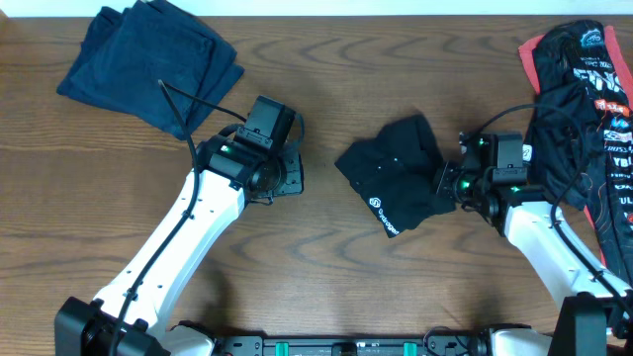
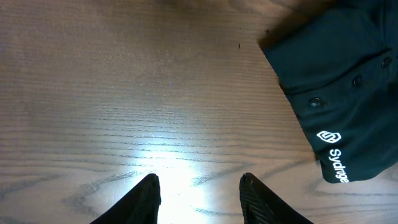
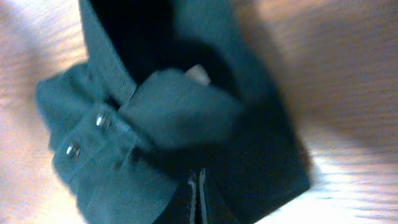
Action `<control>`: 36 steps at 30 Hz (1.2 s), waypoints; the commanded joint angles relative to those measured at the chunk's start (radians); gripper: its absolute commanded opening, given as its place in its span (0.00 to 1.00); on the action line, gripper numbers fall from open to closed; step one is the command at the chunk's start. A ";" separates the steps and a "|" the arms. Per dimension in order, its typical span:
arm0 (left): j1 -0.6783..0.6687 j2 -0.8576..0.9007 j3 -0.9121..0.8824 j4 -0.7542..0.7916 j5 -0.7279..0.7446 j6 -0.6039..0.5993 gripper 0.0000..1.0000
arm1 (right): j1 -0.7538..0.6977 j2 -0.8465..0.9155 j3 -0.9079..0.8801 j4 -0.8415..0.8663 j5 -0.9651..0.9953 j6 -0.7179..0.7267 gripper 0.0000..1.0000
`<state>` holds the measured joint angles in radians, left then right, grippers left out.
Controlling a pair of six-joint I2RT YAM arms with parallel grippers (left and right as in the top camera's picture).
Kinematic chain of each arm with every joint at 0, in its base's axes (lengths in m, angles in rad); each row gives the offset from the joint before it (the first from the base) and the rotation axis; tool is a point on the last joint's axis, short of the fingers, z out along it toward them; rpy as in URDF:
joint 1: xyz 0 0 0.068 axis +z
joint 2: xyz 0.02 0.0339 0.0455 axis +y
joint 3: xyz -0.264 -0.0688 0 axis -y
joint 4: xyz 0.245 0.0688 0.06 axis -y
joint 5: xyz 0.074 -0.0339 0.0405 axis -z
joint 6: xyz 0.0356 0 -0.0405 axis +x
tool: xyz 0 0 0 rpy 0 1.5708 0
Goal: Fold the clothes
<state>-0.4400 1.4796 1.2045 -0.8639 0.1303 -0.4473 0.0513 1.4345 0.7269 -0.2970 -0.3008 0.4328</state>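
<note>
Black collared shirt [image 1: 396, 176] [image 2: 348, 68] [image 3: 168, 118] bunched into a rough bundle, right of the table's middle; placket buttons and collar showing, small white logo with lettering at the near edge. Well apart at the far right edge, a heap of black garments [image 1: 584, 99] with pink-red trim and white lettering, spilling toward the right arm. At the far left corner, a dark blue folded cloth [image 1: 148, 64], flat on the wooden table [image 1: 326, 287]. Bare wood between shirt and left arm, nothing lying across the bundle.

Right gripper [image 1: 447, 184] [image 3: 197, 190] at the shirt's right edge, jaws pressed fully together, tips against the fabric; impossible to say whether any fold is pinched between them. Left gripper [image 1: 285, 176] [image 2: 199, 190] just left of the shirt, jaws partly spread, holding nothing, over bare wood only.
</note>
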 commanded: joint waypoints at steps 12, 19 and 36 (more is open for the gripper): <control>0.003 0.017 -0.011 -0.003 -0.012 0.008 0.44 | -0.014 0.008 0.059 0.056 0.267 -0.031 0.16; 0.003 0.017 -0.011 -0.003 -0.012 0.008 0.44 | -0.024 -0.020 0.237 -0.171 0.309 -0.030 0.16; 0.003 0.017 -0.011 -0.003 -0.012 0.008 0.49 | -0.002 0.043 0.297 -0.593 -0.028 -0.085 0.02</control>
<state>-0.4400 1.4857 1.2018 -0.8639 0.1303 -0.4454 0.0418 1.4338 1.0760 -0.9070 -0.3023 0.3294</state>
